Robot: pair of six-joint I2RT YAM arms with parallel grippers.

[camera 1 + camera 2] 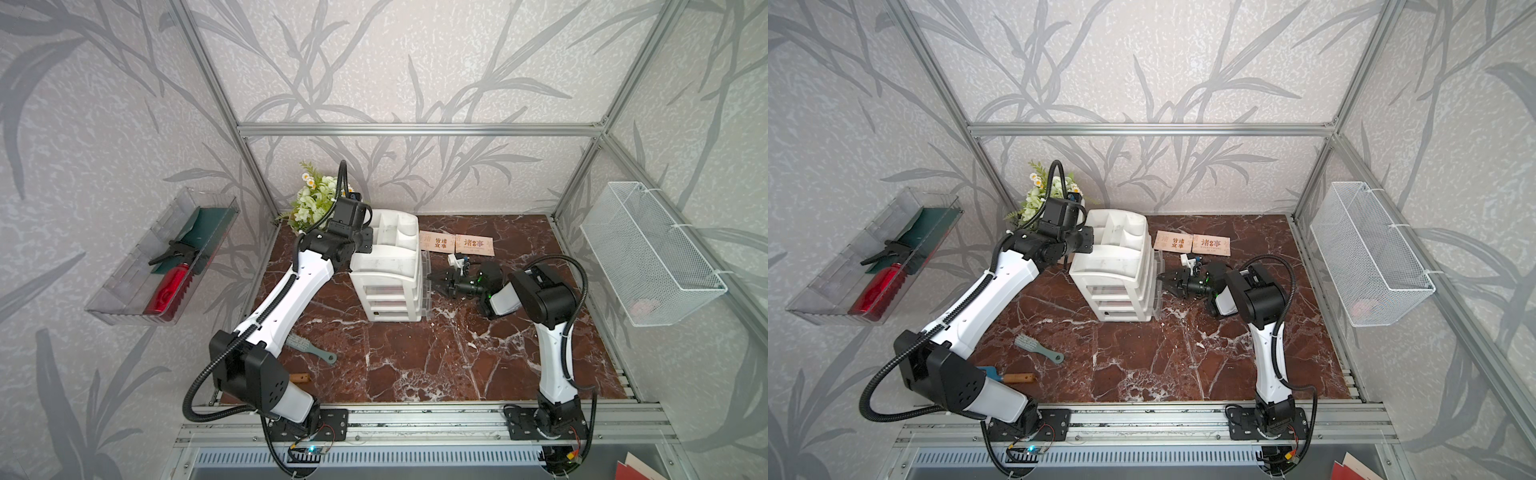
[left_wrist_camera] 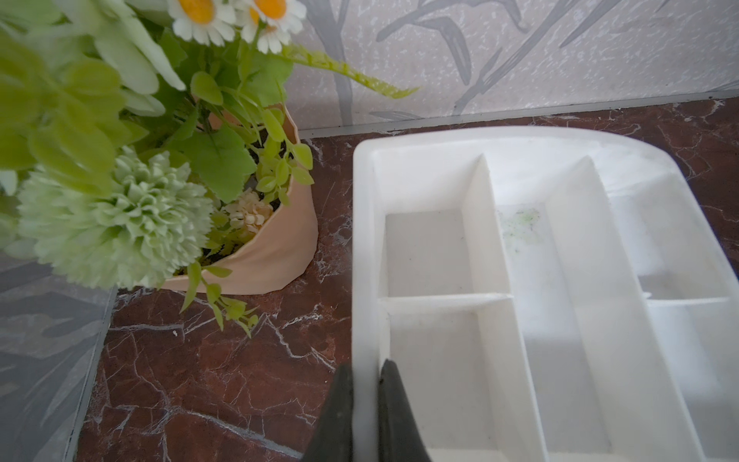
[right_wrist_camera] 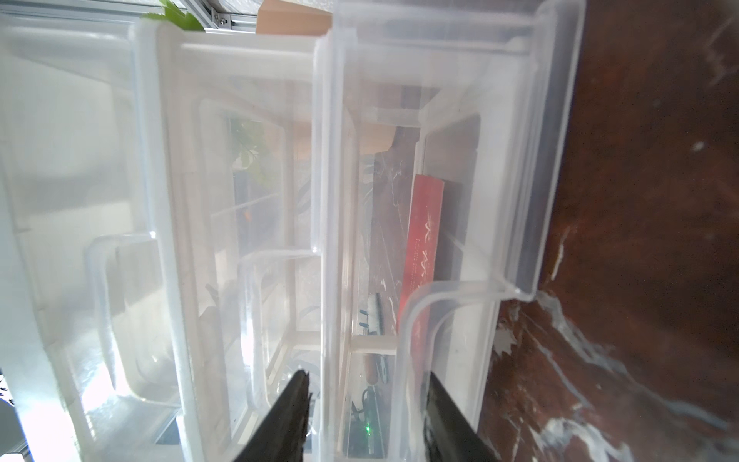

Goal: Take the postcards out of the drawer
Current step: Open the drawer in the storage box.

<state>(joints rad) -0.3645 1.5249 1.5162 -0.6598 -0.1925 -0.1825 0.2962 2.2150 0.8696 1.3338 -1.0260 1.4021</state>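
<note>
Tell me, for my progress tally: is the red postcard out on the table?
No, the red postcard lies inside the clear drawer.

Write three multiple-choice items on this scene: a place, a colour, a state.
1. Where do the two beige postcards lie?
A. in the wire basket
B. on the table beside the drawer unit
C. in the top tray

2. What colour is the card inside the clear drawer?
A. blue
B. green
C. red

3. How does the left gripper stand?
A. shut on the drawer unit's rim
B. open over the flowers
C. holding a brush

B: they lie flat there in both top views.
C: red shows through the plastic.
A: its jaws pinch the white rim.
</note>
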